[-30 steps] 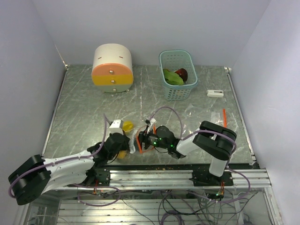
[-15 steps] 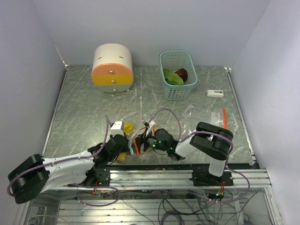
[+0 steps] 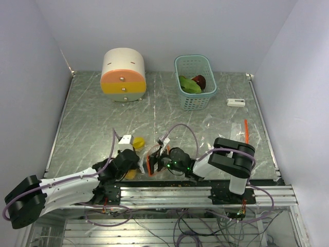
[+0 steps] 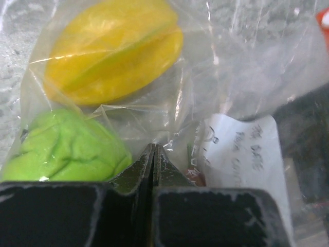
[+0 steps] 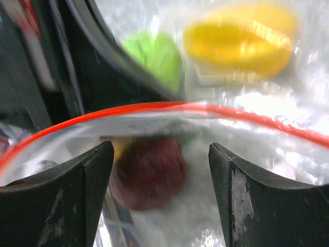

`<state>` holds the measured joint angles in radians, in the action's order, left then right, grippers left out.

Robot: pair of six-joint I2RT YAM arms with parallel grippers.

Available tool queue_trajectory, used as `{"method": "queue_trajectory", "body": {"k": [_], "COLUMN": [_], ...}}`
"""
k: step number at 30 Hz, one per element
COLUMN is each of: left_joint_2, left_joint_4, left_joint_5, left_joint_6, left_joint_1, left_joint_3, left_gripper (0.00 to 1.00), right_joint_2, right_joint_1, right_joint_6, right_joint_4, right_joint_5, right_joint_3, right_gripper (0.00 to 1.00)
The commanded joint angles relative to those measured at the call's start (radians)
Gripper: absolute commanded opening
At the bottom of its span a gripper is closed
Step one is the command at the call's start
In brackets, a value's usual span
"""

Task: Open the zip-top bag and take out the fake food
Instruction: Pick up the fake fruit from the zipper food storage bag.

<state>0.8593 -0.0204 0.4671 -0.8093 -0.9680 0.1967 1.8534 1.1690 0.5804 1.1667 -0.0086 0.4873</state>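
Note:
The clear zip-top bag (image 3: 151,160), with an orange zip rim (image 5: 154,108), lies near the table's front edge between my grippers. My left gripper (image 4: 154,149) is shut on a fold of the bag's plastic (image 4: 216,92). Beyond it, inside the bag, lie a yellow star fruit (image 4: 115,49) and a lime-green fruit (image 4: 61,149). My right gripper (image 5: 161,154) is open at the bag's open mouth, with a dark red piece (image 5: 149,172) between its fingers, untouched. In the top view the left gripper (image 3: 128,162) and the right gripper (image 3: 160,162) face each other across the bag.
A teal basket (image 3: 180,67) at the back holds a green leafy piece (image 3: 188,85) and a dark red piece (image 3: 199,81). A cream-and-orange drawer box (image 3: 123,76) stands back left. A second clear bag (image 3: 234,128) and a small white item (image 3: 236,102) lie at the right.
Both grippers and the bag have shifted slightly toward the near edge. The right gripper has stayed at the bag's mouth.

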Motion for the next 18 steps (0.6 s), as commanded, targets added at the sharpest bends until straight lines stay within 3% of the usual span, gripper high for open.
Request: {"method": "queue_trajectory", "body": {"k": [1,7,10,18], "left_joint_2": [-0.070,-0.151,-0.154,-0.094], "left_joint_4": [0.012,-0.072,-0.066,-0.034], "left_joint_5": [0.062,0.115,0.113,0.100], "left_joint_6": [-0.051,-0.054,-0.053,-0.051], "left_joint_1": [0.010,0.009,0.010,0.011], "left_joint_3": [0.006,0.014,0.008,0.013], "left_gripper": [0.11,0.20,0.18,0.12], "right_joint_2": [0.002,-0.073,-0.070,-0.110], "right_joint_1": [0.046,0.045,0.044,0.046], "right_joint_6": [-0.044,-0.049,-0.048,0.005], "right_joint_4": [-0.181,-0.172,-0.168,-0.174], "right_joint_5": [-0.053,-0.069,-0.063,0.004], "right_joint_3": [-0.081,-0.114,-0.118,-0.151], "right_gripper": [0.75,0.74,0.73,0.57]}}
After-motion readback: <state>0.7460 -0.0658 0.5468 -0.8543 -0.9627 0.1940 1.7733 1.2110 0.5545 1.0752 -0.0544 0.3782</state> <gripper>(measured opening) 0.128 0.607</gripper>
